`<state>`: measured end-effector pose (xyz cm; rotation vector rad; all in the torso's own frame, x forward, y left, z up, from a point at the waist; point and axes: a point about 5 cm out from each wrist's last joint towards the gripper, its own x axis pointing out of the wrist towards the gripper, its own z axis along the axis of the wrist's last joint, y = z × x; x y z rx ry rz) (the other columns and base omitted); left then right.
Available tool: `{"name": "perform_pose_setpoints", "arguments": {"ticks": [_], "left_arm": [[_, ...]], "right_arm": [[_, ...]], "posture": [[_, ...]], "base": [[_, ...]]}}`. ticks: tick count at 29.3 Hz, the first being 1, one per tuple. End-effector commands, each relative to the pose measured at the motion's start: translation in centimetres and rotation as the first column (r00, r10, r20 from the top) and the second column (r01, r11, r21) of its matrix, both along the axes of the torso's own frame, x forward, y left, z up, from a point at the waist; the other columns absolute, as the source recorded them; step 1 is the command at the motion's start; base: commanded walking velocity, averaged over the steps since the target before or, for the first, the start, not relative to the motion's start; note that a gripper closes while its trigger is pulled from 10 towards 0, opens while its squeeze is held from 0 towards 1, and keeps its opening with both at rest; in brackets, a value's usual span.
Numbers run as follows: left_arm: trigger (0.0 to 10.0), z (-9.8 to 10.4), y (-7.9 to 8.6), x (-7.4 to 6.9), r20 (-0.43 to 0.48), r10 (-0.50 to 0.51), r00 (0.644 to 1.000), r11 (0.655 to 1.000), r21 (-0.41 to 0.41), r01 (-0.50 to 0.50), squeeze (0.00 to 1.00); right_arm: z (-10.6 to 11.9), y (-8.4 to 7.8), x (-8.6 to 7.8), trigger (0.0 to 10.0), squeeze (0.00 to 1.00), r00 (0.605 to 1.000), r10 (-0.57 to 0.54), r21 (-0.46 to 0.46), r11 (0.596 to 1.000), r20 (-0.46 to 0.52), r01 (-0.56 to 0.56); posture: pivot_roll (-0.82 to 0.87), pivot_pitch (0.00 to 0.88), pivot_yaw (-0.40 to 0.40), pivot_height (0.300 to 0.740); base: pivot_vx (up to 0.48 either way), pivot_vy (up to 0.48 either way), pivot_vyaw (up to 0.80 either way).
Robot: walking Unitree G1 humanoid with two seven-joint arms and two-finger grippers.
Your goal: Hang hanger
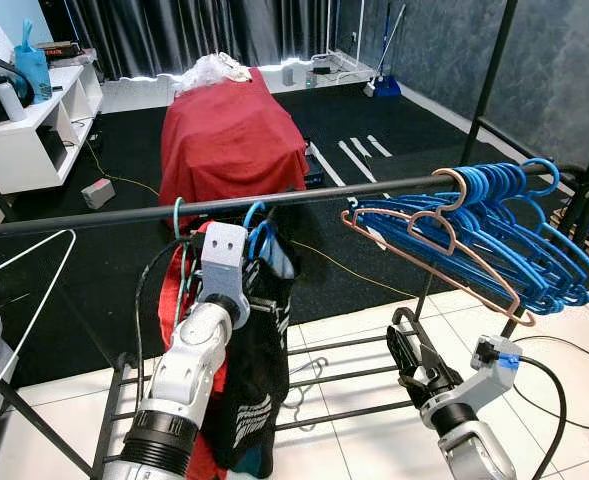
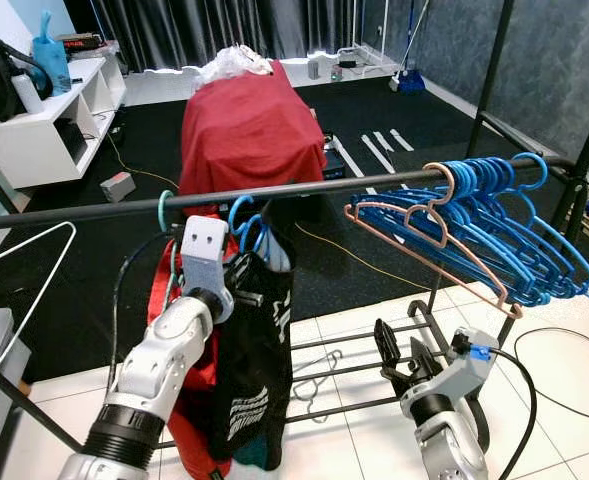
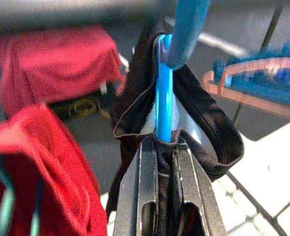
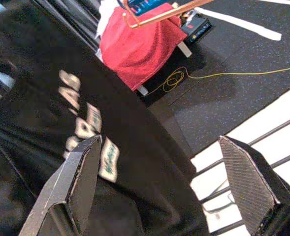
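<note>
At the far left of the room a white shelf unit (image 1: 29, 135) stands against the wall with a blue bag (image 1: 32, 62) on top, and nearer me a bare white wire hanger (image 1: 29, 270) hangs off the left end of the black rail (image 1: 104, 217) that runs across in front of me. The floor beyond the rail is dark carpet (image 1: 124, 290), and under my arms it turns to white tile (image 1: 364, 420). My left gripper (image 3: 165, 162) is raised to the rail, its fingers (image 3: 140, 196) clenched on the blue hanger (image 3: 164, 108) at the collar of the black shirt (image 2: 254, 370) it carries; the hanger's hook (image 1: 254, 215) is in front of the rail, just beside a teal hook (image 1: 177, 215) holding a red garment (image 2: 189, 400). Behind the rail, in the middle of the room, a red cloth (image 1: 229, 135) drapes a piece of furniture with white fabric (image 1: 212, 70) heaped on its far end. To the right a bunch of blue hangers (image 1: 494, 230) hangs from the rail with one pink hanger (image 1: 429, 245) at the front. My right gripper (image 1: 409, 362) hovers low over the rack's lower bars (image 1: 344, 380), fingers (image 4: 80, 172) released and spread wide, empty, near the shirt's printed hem. A dark curtain (image 1: 214, 30) closes the back wall.
</note>
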<state>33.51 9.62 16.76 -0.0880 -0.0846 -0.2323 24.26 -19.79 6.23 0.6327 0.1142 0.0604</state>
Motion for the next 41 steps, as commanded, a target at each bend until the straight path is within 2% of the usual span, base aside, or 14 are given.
{"name": "perform_pose_setpoints", "arguments": {"ticks": [1,9,10,13,15,16,19,23,27,28,35,38,40,41], "left_arm": [[10.0,1.4,0.1,-0.1,0.086,-0.014,0.996,1.0,-0.023,0.016,0.0],[10.0,1.4,0.5,0.1,0.092,0.001,0.996,1.0,0.008,-0.002,0.0],[10.0,1.0,0.7,0.4,0.055,0.033,0.998,0.999,0.032,-0.035,0.0],[10.0,0.8,0.9,0.7,0.028,0.057,0.998,0.997,0.05,-0.058,0.0],[10.0,-0.1,1.5,1.1,-0.045,0.122,0.991,0.991,0.068,-0.119,0.0],[10.0,-0.1,1.5,1.1,-0.045,0.122,0.991,0.991,0.068,-0.119,0.0],[10.0,-1.2,2.0,1.4,-0.135,0.166,0.977,0.982,0.11,-0.152,0.0],[10.0,-2.0,2.3,1.4,-0.18,0.185,0.966,0.978,0.128,-0.164,0.0],[10.0,-2.2,2.2,1.4,-0.185,0.182,0.966,0.979,0.126,-0.16,0.0],[10.0,-2.2,2.1,1.2,-0.179,0.167,0.97,0.982,0.12,-0.147,1.0],[10.0,-2.9,2.2,0.2,-0.158,0.131,0.979,0.986,0.123,-0.112,1.0],[10.0,-4.9,3.3,-2.2,-0.152,0.097,0.984,0.987,0.14,-0.076,1.0],[10.0,-4.9,3.3,-2.2,-0.152,0.097,0.984,0.987,0.14,-0.076,1.0],[10.0,-6.0,4.1,-3.7,-0.159,0.098,0.982,0.987,0.146,-0.074,1.0]], "right_arm": [[-0.2,0.1,-0.1,10.0,0.0,1.0,-0.008,0.007,1.0,-0.009,0.008],[-0.2,0.3,0.0,10.0,0.0,1.0,-0.009,0.012,1.0,-0.008,0.009],[-0.2,0.3,0.0,10.0,0.0,1.0,-0.009,0.014,1.0,-0.007,0.01],[-0.2,0.3,0.0,10.0,0.0,1.0,-0.01,0.014,1.0,-0.007,0.01],[-0.2,0.4,-0.1,10.0,0.0,1.0,-0.012,0.018,1.0,-0.007,0.012],[-0.2,0.4,-0.1,10.0,0.0,1.0,-0.012,0.018,1.0,-0.007,0.012],[-0.2,0.4,0.0,10.0,0.0,1.0,-0.013,0.021,1.0,-0.006,0.013],[-0.2,0.5,0.0,10.0,0.0,1.0,-0.015,0.022,1.0,-0.006,0.015],[-0.2,0.5,0.0,10.0,0.0,1.0,-0.015,0.022,1.0,-0.006,0.016],[-0.2,0.5,0.1,10.0,0.0,1.0,-0.016,0.023,1.0,-0.006,0.016],[-0.2,0.4,0.1,10.0,0.0,1.0,-0.015,0.025,1.0,-0.007,0.015],[-0.3,0.4,0.1,10.0,0.0,1.0,-0.013,0.026,1.0,-0.009,0.013],[-0.3,0.4,0.1,10.0,0.0,1.0,-0.013,0.026,1.0,-0.009,0.013],[-0.3,0.4,0.0,10.0,0.0,1.0,-0.011,0.027,1.0,-0.01,0.012]], "posture": [[-0.16,0.0,0.03,0.74],[-0.16,0.0,0.036,0.74],[-0.17,0.0,0.039,0.74],[-0.17,0.0,0.039,0.74],[-0.17,0.0,0.042,0.74],[-0.17,0.0,0.042,0.74],[-0.17,0.0,0.045,0.74],[-0.17,0.0,0.048,0.74],[-0.17,0.0,0.048,0.74],[-0.16,0.0,0.047,0.74],[-0.16,0.0,0.044,0.74],[-0.15,0.0,0.038,0.74],[-0.15,0.0,0.038,0.74],[-0.14,0.0,0.033,0.74]], "base": [[0.0,0.0,0.0],[0.0,0.0,0.0],[0.0,0.0,0.0],[0.0,0.0,0.0],[0.0,0.0,0.0],[0.0,0.0,0.0],[0.0,0.0,0.0],[0.0,0.0,0.0],[0.0,0.0,0.0],[0.0,0.0,0.0],[0.0,0.0,0.0],[0.0,0.0,0.0],[0.0,0.0,0.0],[0.0,0.0,0.0]]}}
